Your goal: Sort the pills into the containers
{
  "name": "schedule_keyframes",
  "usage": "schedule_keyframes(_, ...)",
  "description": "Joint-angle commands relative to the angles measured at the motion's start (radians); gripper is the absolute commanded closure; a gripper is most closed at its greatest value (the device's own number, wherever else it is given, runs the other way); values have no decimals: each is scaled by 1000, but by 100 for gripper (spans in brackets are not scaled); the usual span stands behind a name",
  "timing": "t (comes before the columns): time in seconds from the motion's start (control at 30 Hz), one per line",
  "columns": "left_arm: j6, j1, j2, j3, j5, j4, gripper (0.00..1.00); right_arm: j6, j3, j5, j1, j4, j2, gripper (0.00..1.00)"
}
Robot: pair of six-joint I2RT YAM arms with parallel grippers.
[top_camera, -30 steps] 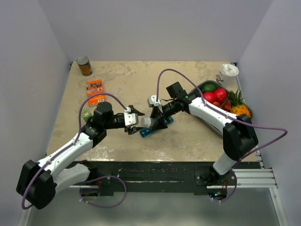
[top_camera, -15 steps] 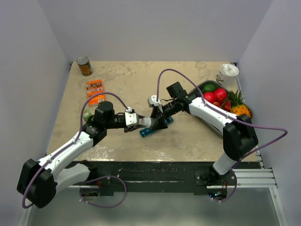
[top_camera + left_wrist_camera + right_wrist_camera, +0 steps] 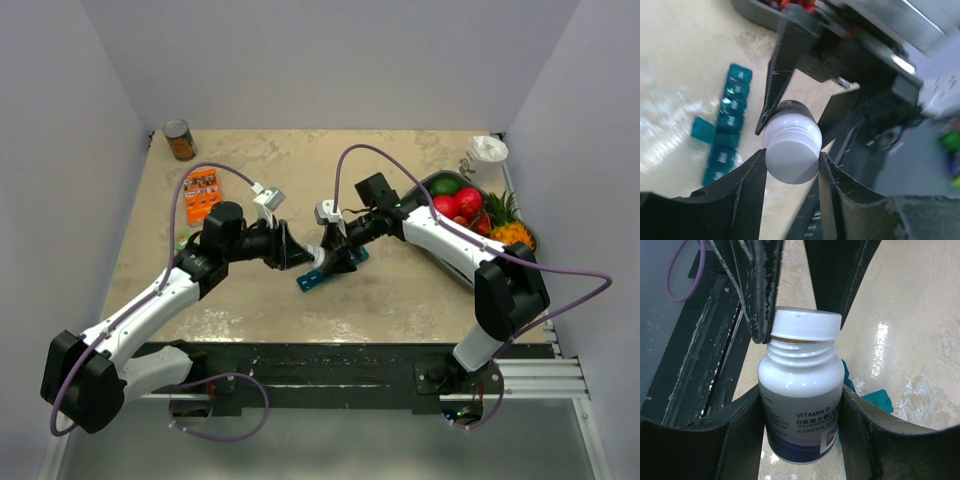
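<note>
Rolled over since a second ago: my left wrist, its camera now uppermost; the right arm is unchanged.

1. Left tool [image 3: 792,156]: closed on the cap [image 3: 792,148], one finger pressed to each side. Held above the middle of the worktop [image 3: 400,290], facing the right tool.
2. Right tool [image 3: 800,407]: clamped on the bottle [image 3: 801,390], fingers on either side of the label, which reads VITAMIN B.
3. Cap: white, ribbed, sitting tilted on the bottle's neck with the threads exposed below it.
4. Strip [image 3: 318,277]: teal, lying flat on the worktop directly under both tools, untouched by either. One lid stands open to the side; contents too blurred to tell.
5. Tray [image 3: 425,185]: grey, at the right edge, holding fruit.
6. Cup [image 3: 487,152]: white, behind the tray.
7. Can [image 3: 180,140]: far left corner.
8. Packet [image 3: 202,187]: orange, near the can, just beyond my left arm.
</note>
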Motion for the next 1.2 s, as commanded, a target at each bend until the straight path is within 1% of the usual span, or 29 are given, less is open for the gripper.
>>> schedule_keyframes(0.0,-622,-12,-40,76,-9,-38,100,22,14,31,9,44,-4,100)
schedule_keyframes(0.03,-641,-13,-48,94,-16,-76,100,25,12,35,9,50,-4,100)
schedule_keyframes(0.07,-626,-12,-50,144,-60,-166,100,28,12,38,9,52,-7,100)
schedule_keyframes(0.1,-609,-13,-56,169,-86,-213,100,33,14,45,9,54,-7,100)
schedule_keyframes(0.23,-520,-12,-83,212,-169,-323,100,36,15,53,9,58,-15,100)
schedule_keyframes(0.27,-474,-10,-89,209,-225,-359,100,36,15,53,7,57,-16,100)
schedule_keyframes(0.33,-428,-7,-112,189,-291,-379,100,36,15,48,6,55,-15,100)
schedule_keyframes(0.37,-388,-6,-122,167,-375,-403,100,34,14,47,4,55,-15,100)
schedule_keyframes(0.43,-346,0,-145,131,-445,-402,100,33,15,38,1,54,-18,100)
schedule_keyframes(0.47,-304,-1,-148,104,-557,-422,100,33,14,33,-2,52,-19,100)
schedule_keyframes(0.5,-288,0,-145,94,-619,-435,100,33,15,27,-4,52,-19,100)
schedule_keyframes(0.53,-238,1,-137,68,-675,-440,100,36,15,18,-7,52,-21,100)
schedule_keyframes(0.57,-228,2,-126,59,-783,-451,100,39,15,12,-17,54,-23,100)
schedule_keyframes(0.67,-194,16,-45,27,-906,-448,100,74,12,-13,-48,75,-36,100)
schedule_keyframes(0.8,-182,36,96,7,-956,-416,99,195,12,7,-115,153,-85,100)
schedule_keyframes(0.83,-179,37,114,1,-964,-413,98,259,14,25,-129,196,-99,100)
schedule_keyframes(0.93,-177,48,165,-21,-980,-396,82,301,22,128,-171,221,-171,100)
schedule_keyframes(0.97,-179,54,170,-30,-980,-384,66,297,26,160,-177,212,-199,100)
schedule_keyframes(1.03,-181,59,165,-51,-980,-370,47,281,48,220,-180,177,-222,100)
schedule_keyframes(1.07,-184,60,161,-55,-984,-368,32,278,57,229,-186,166,-240,100)
schedule_keyframes(1.13,-187,65,136,-61,-982,-368,22,284,84,237,-194,149,-253,100)
schedule_keyframes(1.17,-185,65,127,-61,-974,-370,14,292,91,236,-195,146,-259,100)
